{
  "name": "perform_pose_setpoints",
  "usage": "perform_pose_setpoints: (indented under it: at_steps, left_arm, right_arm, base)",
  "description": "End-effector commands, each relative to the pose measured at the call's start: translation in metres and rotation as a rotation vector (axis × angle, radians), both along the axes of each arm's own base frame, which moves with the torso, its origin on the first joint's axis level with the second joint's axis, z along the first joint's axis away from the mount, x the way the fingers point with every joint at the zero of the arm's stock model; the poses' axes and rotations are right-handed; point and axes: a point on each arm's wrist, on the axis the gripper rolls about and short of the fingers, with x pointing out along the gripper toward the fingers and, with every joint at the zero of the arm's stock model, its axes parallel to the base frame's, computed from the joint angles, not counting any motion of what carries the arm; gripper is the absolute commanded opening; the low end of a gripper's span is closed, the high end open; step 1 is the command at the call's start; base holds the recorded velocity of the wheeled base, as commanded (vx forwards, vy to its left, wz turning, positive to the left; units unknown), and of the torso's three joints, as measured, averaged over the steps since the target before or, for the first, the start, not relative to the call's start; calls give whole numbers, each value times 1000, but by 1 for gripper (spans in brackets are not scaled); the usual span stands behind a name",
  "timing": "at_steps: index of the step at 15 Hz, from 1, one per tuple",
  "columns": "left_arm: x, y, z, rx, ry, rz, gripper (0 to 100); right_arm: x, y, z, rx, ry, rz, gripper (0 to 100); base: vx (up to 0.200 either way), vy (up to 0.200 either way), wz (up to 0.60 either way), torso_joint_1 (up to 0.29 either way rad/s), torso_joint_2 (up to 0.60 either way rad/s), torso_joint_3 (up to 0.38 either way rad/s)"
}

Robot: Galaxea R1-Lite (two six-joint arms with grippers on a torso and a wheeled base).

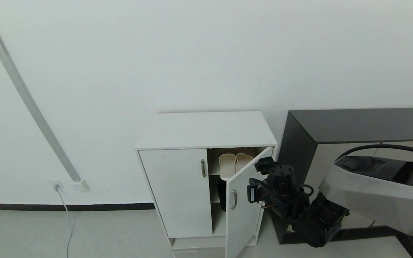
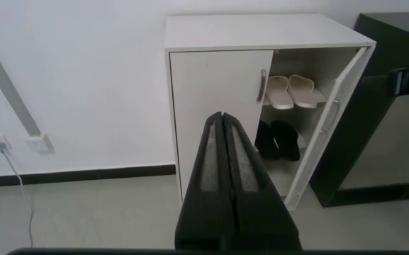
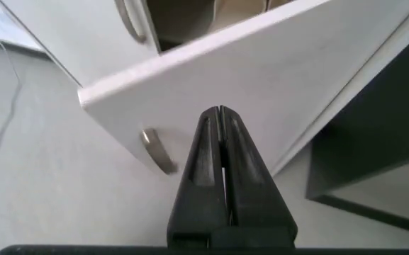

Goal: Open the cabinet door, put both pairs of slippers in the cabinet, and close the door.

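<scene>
The white cabinet [image 1: 206, 130] stands against the wall with its left door [image 1: 176, 193] closed and its right door [image 1: 244, 208] swung partly open. A beige pair of slippers [image 1: 235, 163] lies on the upper shelf, and a black pair [image 1: 221, 195] sits on the shelf below. In the left wrist view the beige slippers [image 2: 293, 91] and black slippers [image 2: 278, 138] are both inside. My right gripper [image 3: 220, 110] is shut, its tips at the outer face of the open door [image 3: 275, 78], beside the handle [image 3: 154, 150]. My left gripper [image 2: 223, 115] is shut and empty, well back from the cabinet.
A dark glossy cabinet [image 1: 353, 125] stands right beside the white one, close behind the open door. A wall socket with a cable [image 1: 56, 186] and a grey slanted conduit [image 1: 27, 96] are at the left. Bare floor [image 1: 113, 233] lies before the cabinet's left side.
</scene>
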Motion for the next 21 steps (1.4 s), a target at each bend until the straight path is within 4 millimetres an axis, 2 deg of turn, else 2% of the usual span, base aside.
perform_pose_setpoints:
  at_steps: [1, 3, 4, 6, 11, 13, 17, 21]
  left_arm:
    - [0, 0, 0, 0, 1, 0, 0]
    - [0, 0, 0, 0, 1, 0, 0]
    - [0, 0, 0, 0, 1, 0, 0]
    - [0, 0, 0, 1, 1, 0, 0]
    - [0, 0, 0, 1, 1, 0, 0]
    - [0, 0, 0, 1, 1, -2, 0]
    - [0, 0, 0, 0, 1, 0, 0]
    - [0, 0, 0, 0, 1, 0, 0]
  right_arm:
    - [-11, -4, 12, 27, -17, 32, 0]
    - [-36, -17, 20, 41, -18, 79, 0]
    - [-42, -20, 20, 42, -19, 83, 0]
    - [-67, -30, 14, 46, -27, 104, 0]
    - [-106, -42, -1, 23, 6, 149, 0]
    - [-109, -44, -4, 12, 23, 149, 0]
    - [-113, -48, -13, -12, 64, 148, 0]
    - [-101, -39, -20, -4, 50, 146, 0]
  base:
    - [0, 0, 0, 0, 0, 0]
    - [0, 0, 0, 0, 0, 0]
    - [0, 0, 0, 0, 0, 0]
    - [0, 0, 0, 0, 0, 0]
    - [200, 0, 0, -1, -1, 3]
    - [200, 0, 0, 7, 2, 0]
    - [0, 0, 0, 0, 0, 0]
    - [0, 0, 0, 0, 0, 0]
